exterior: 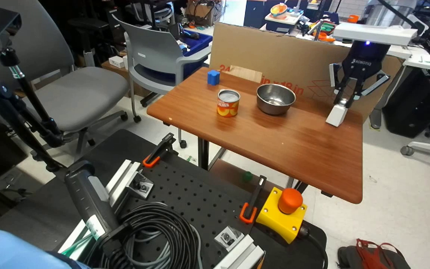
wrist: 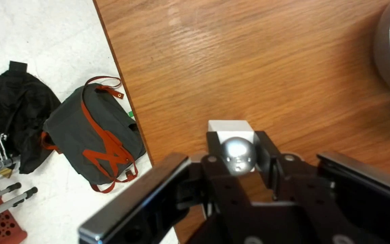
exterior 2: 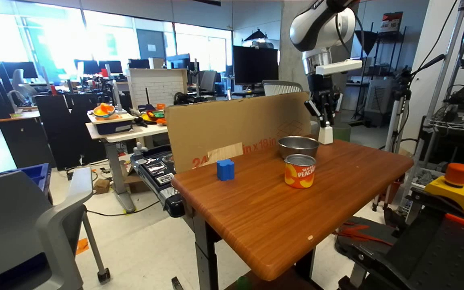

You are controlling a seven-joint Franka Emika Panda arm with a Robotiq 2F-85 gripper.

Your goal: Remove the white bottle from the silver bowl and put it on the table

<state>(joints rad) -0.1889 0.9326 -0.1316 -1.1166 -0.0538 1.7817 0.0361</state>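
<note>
One end effector [wrist: 238,149] pinches the white bottle [exterior: 336,116] by its silvery top, well apart from the silver bowl [exterior: 276,106]; whether its base touches the tabletop [exterior: 259,138] is unclear; if not, release could topple it

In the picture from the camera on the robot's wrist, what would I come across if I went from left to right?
Black fabric item → gray-and-red backpack → white bottle, held by the gripper → silver bowl, partly cut off by the picture's right edge.
</note>
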